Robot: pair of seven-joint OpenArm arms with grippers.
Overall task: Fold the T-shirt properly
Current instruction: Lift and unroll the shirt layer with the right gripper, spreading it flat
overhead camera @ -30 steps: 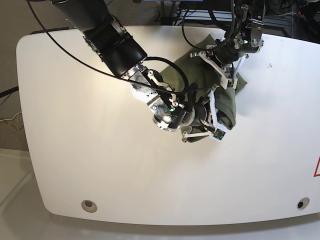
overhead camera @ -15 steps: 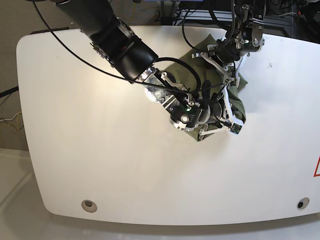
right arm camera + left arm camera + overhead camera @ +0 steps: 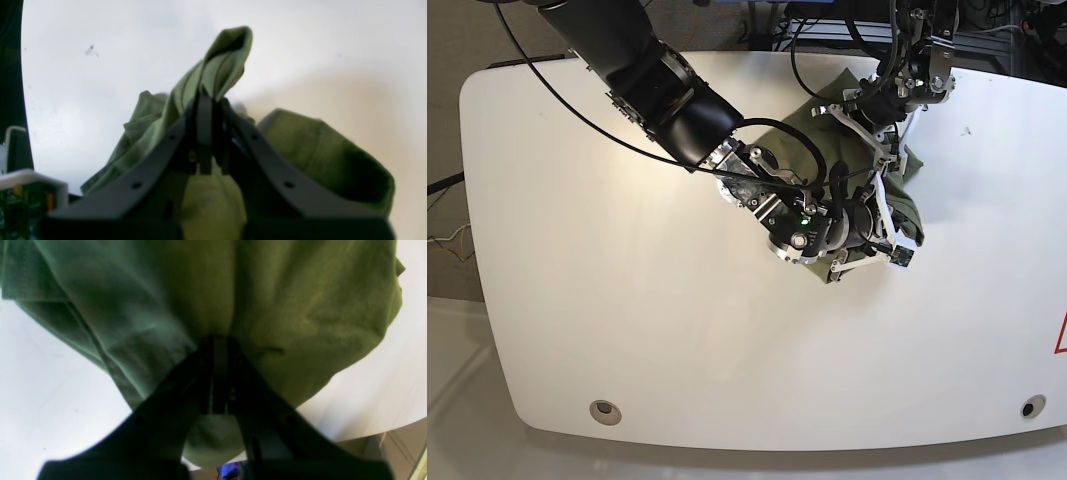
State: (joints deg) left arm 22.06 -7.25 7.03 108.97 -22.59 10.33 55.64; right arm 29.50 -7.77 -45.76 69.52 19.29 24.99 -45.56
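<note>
The T-shirt (image 3: 897,195) lies bunched on the white table (image 3: 607,280) in the upper right of the base view, mostly hidden under both arms. The left gripper (image 3: 216,343) is clamped tight on a gathered fold of it. The right gripper (image 3: 208,100) pinches a raised, hemmed edge, though blur leaves which part of the shirt unclear.

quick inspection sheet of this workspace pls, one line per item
surface: white table, rounded corners, two small round fittings near the front edge
job's things: olive T-shirt bunched at the far right, not flat
clutter: nothing seen
grippers: left pincer shut on the T-shirt; right pincer shut on a raised fold of it
cables: black cables draped along the right arm
surroundings: dark equipment behind the table
</note>
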